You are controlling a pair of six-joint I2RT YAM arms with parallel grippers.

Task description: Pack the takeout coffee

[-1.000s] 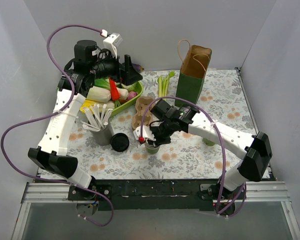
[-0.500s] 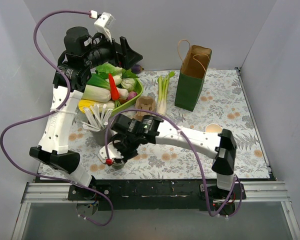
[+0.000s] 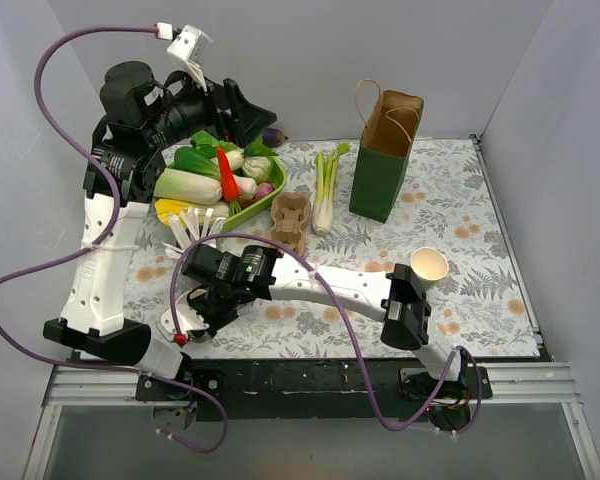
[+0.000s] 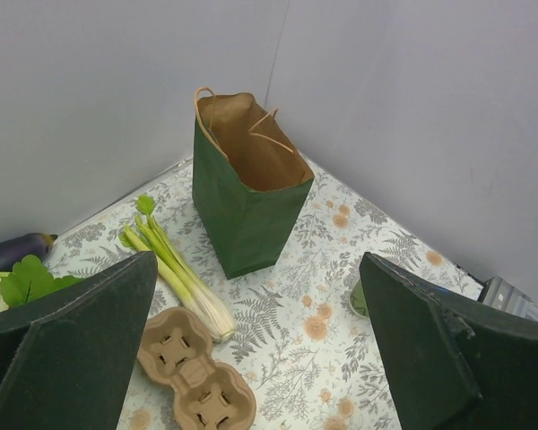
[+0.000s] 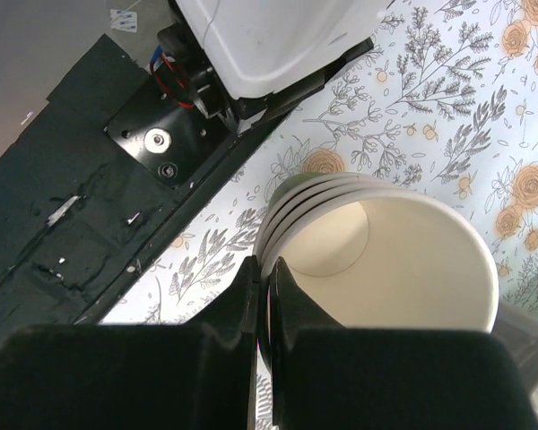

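Overhead, the takeout coffee cup stood near right, cream inside showing; far left, a green tray held vegetables.
Left wrist: left gripper spread wide; paper bag gaping, upright.
Right wrist: right gripper clenched on rim of nested cups.

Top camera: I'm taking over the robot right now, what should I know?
Left tool: open, empty, raised at the back left by the vegetable tray.
Right tool: shut on the rim of the stack of nested cups, at the table near-left edge.
Takeout coffee cup: standing lidless on the right side, untouched.
Paper bag: upright, open, nothing visible inside.
Done: nothing packed. Left: get the coffee cup into the bag.
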